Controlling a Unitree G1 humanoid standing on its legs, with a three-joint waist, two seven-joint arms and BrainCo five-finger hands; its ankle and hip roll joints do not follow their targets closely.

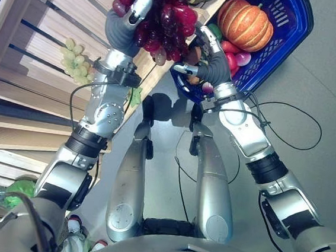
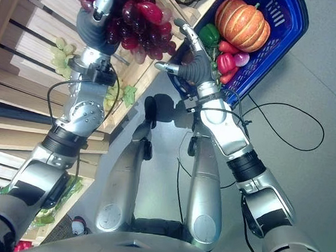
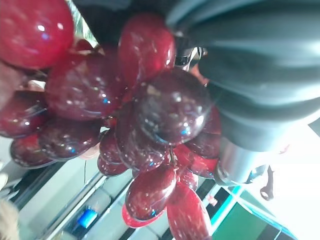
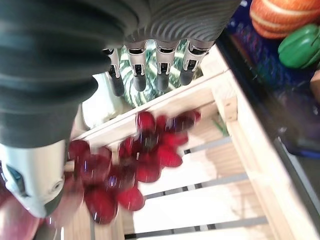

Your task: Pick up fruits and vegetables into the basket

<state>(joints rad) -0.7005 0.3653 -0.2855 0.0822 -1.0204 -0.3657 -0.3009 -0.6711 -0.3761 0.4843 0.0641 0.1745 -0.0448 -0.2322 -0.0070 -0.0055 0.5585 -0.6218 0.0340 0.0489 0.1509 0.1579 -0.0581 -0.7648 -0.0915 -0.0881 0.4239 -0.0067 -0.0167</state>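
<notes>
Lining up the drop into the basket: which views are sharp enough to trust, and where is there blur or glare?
Right wrist view: the red grapes are smeared by motion blur, the right hand sharp. Left wrist view: grapes sharp with small glints, the background washed out bright. Left eye view: left hand, grapes and basket all clear.

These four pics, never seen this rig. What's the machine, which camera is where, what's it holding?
It is a humanoid robot with two silver arms. The two wide pictures come from its head, looking down; the two close ones come from cameras on its wrists. The left hand is lifted into a bunch of red grapes by a wooden crate; its fingers are hidden among the fruit. Green grapes lie in the crate. The right hand, fingers straight, holds nothing beside a blue basket with a pumpkin and peppers.
</notes>
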